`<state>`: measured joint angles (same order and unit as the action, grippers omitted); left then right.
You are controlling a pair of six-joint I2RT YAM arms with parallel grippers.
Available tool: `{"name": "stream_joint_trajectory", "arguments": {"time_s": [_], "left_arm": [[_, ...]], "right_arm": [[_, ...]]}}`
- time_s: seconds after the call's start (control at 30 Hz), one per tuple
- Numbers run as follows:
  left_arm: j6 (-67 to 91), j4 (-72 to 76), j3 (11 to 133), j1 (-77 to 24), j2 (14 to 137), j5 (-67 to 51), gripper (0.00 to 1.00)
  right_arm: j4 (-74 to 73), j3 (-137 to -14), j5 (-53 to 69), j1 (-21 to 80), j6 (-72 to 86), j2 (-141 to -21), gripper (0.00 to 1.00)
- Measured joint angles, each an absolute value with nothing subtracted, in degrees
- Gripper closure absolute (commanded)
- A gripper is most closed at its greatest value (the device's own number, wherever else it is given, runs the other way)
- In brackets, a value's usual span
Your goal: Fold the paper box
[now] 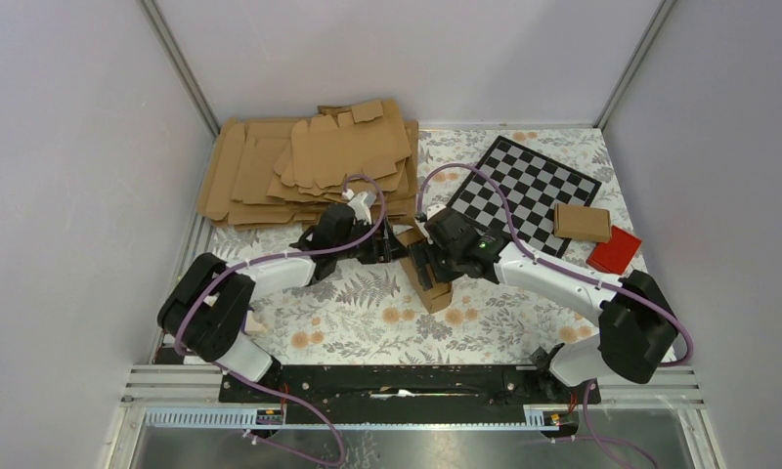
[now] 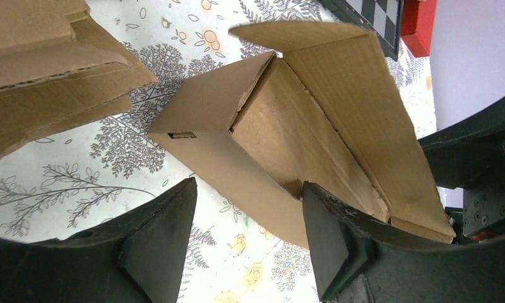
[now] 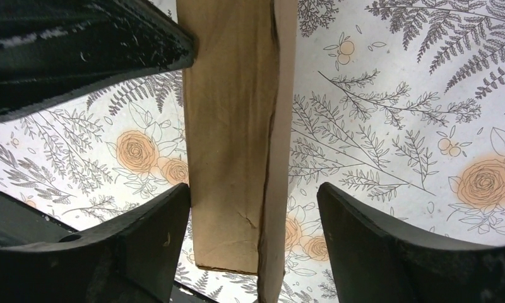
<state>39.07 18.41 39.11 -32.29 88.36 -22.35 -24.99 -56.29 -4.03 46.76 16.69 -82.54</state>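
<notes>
The paper box (image 1: pixel 432 293) is a slim brown carton lying mid-table, partly folded, with its long lid flap (image 2: pixel 357 107) standing open. My left gripper (image 2: pixel 249 186) is open at the box's far end. Its right finger (image 2: pixel 329 233) reaches inside against the side wall, while its left finger (image 2: pixel 165 243) stays clear over the cloth. My right gripper (image 3: pixel 253 187) is open and straddles the box (image 3: pixel 228 145) from the other side. Its left finger (image 3: pixel 155 233) touches the box edge, and a gap separates the right finger (image 3: pixel 376 240) from the box. In the top view both grippers (image 1: pixel 395 249) (image 1: pixel 418 266) meet at the box.
A thick stack of flat brown card sheets (image 1: pixel 309 171) fills the back left, close to the left arm. A chessboard (image 1: pixel 529 191) lies at the back right, with a folded brown box (image 1: pixel 581 222) and a red block (image 1: pixel 614 250) by its near corner. Grey walls enclose the table.
</notes>
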Motion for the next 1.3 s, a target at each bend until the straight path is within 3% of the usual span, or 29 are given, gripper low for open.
{"name": "stream_joint_trajectory", "arguments": {"time_s": [0.17,0.3,0.53,0.8,1.07,1.3], "left_arm": [[36.75,11.97,41.60,-32.14,86.26,-20.62,0.33],[34.85,7.81,44.07,-31.27,84.18,-19.20,0.33],[29.47,7.57,48.84,-28.88,83.31,-18.02,0.30],[23.18,10.00,49.74,-28.53,83.85,-26.04,0.33],[22.44,12.16,49.76,-28.56,85.89,-33.17,0.45],[22.13,10.59,49.76,-28.91,86.11,-33.30,0.73]], "right_arm": [[-25.08,-56.29,-3.51,46.78,15.05,-82.50,0.38],[-25.04,-55.33,-2.63,46.81,13.32,-81.14,0.45],[-26.15,-53.98,1.17,46.83,10.44,-76.86,0.48],[-27.05,-52.97,4.51,46.83,8.34,-74.98,0.48],[-27.57,-52.75,5.56,46.83,7.84,-74.98,0.48],[-27.57,-52.75,5.65,46.83,7.75,-74.98,0.48]]}}
